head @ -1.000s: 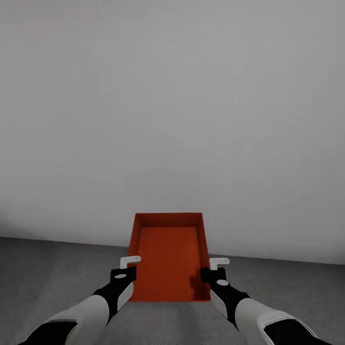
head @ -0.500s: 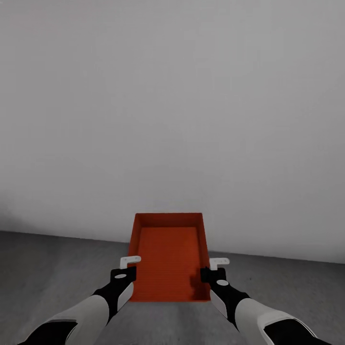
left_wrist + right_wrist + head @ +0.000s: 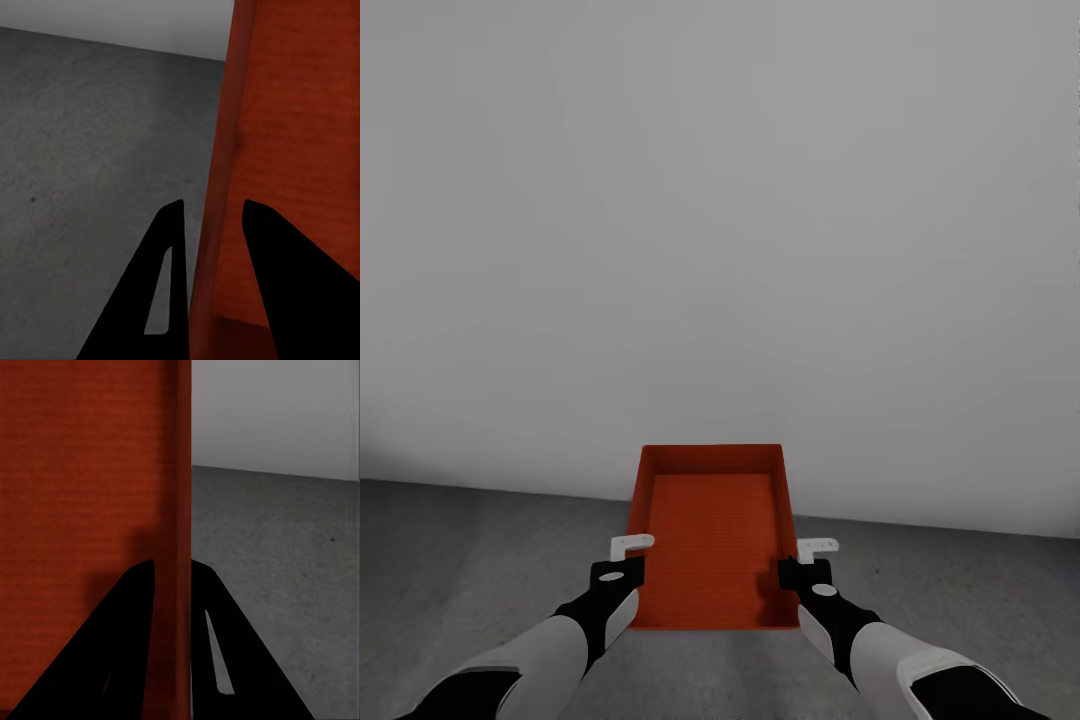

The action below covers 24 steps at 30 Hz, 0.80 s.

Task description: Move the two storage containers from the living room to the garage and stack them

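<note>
Head view: container [image 3: 712, 535] underside hidden, both pincers astride its walls

Head view. Orange-red bin [image 3: 712, 535], open top, ribbed inside, held out in front between both arms. Left gripper [image 3: 628, 556] at the bin's left wall, right gripper [image 3: 807, 560] at its right wall, each near the bin's near end. Bin level, long axis pointing away. Below: dark grey floor [image 3: 460, 560]. Behind: plain pale grey wall [image 3: 720, 230].
</note>
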Motion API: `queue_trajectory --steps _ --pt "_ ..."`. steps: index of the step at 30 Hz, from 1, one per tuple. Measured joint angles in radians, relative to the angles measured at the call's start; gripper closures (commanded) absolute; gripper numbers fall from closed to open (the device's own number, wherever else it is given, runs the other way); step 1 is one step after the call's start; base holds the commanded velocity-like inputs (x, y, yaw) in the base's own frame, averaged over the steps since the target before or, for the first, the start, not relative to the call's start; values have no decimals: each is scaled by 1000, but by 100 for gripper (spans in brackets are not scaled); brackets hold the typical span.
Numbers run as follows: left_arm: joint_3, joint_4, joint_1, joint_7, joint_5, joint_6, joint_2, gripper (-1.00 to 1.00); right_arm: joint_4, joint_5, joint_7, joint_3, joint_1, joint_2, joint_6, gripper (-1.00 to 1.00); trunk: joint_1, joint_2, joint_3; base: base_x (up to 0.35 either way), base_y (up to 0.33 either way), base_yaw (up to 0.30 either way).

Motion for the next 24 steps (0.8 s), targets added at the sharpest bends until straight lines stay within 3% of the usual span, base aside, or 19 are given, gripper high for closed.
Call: queue_trajectory --steps 24 --pt "0 0 1 0 1 0 0 100 0 0 0 1 0 0 1 100 0 0 -39 0 0 -61"
